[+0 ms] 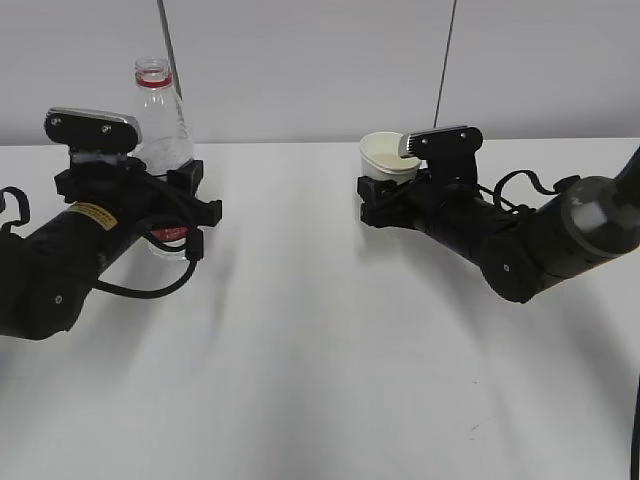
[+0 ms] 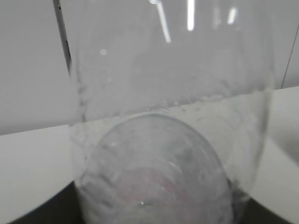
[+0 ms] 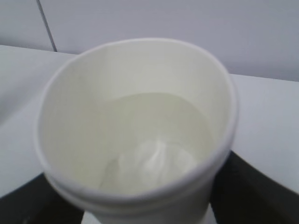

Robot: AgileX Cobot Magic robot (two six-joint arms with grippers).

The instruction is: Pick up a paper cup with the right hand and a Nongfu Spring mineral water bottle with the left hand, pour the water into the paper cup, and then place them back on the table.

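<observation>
The bench [image 1: 330, 330] is plain white, with a small dark scuff near its right front corner. The Nongfu Spring mineral water bottle [image 1: 160, 125] is clear and colourless, with a red ring at the neck and a patch of red label low down, showing between the black fingers [image 1: 195, 215] of the left hand [image 1: 70, 255]. That arm is black, with a yellow sticker on its body and a silver-grey plate on top. The paper cup [image 1: 388, 158] is off-white inside and out; the water [image 3: 154, 126] in it looks pale and colourless. The right hand [image 1: 386, 183] is black, with a silver-grey plate. The far wall is light grey, crossed by thin dark lines.
</observation>
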